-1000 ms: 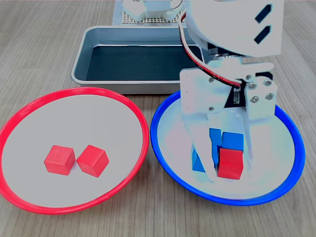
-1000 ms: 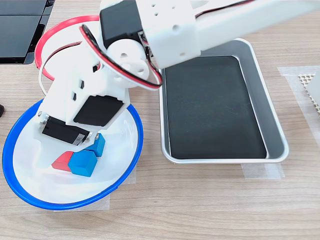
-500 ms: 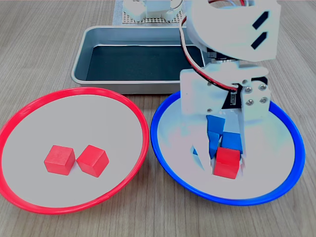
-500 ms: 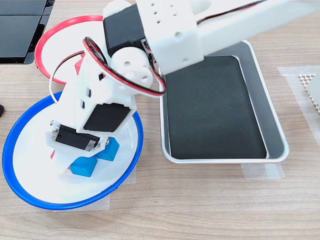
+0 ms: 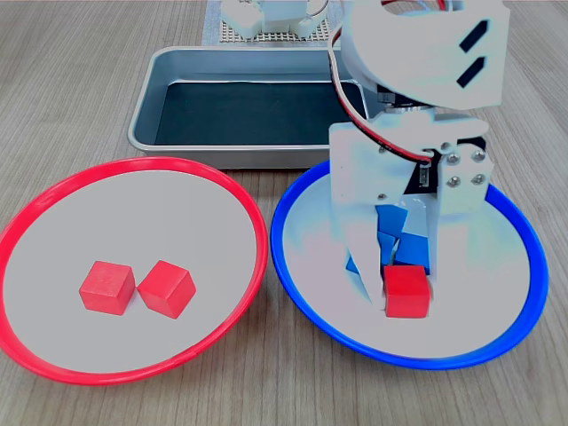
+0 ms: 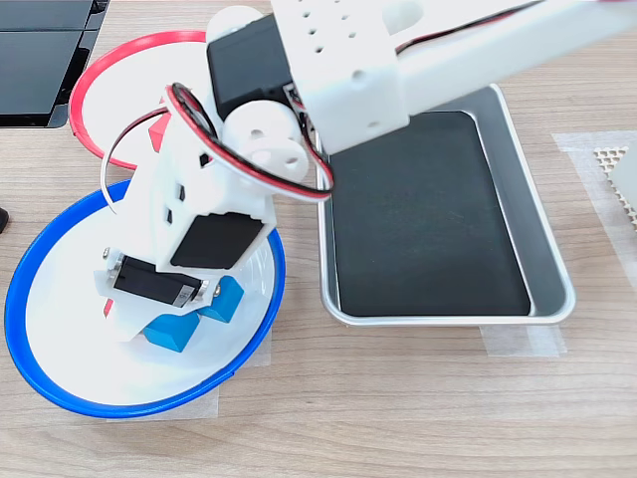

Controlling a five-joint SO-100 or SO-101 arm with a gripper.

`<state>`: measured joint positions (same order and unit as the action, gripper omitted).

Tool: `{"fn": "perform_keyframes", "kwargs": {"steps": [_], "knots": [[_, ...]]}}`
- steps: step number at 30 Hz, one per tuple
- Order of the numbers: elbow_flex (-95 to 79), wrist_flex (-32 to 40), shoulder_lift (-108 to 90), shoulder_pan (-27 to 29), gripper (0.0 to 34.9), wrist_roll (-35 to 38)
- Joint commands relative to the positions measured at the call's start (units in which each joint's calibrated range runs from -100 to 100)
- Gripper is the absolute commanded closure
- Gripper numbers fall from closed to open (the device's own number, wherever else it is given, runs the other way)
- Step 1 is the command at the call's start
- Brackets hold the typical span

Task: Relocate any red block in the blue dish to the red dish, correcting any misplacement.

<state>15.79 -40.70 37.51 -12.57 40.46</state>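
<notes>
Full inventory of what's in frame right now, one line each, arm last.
Red cube in blue-rimmed round dish: 1, red, between the gripper's fingers.
Red cubes in red-rimmed round dish: 2, red, side by side.
Blue cubes: at least 2, blue, in the blue-rimmed dish behind the red cube; arm hides some.
Blue-rimmed round dish: 1, pale inside, the first exterior view's right.
Red-rimmed round dish: 1, pale inside, the first exterior view's left.
Rectangular metal tray: 1, silver with dark floor, behind both dishes.
Wooden table: 1, light wood.
Gripper: 1, white, down in the blue-rimmed dish, closed on the red cube.
</notes>
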Motion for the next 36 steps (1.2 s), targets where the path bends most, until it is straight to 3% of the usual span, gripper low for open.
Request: {"fn": "perform_keyframes", "kwargs": {"steps": [1,20,26,36], "knots": [[0.82,-1.19,-3.61,-0.66,34.0,-0.29],[3.37,-9.28,-15.29,0.66,34.6,-1.22],[0.64,-13.07,-22.8,4.9,34.6,-1.37],[-8.19,-13.49,-29.62,15.63,34.6,-1.81]]}}
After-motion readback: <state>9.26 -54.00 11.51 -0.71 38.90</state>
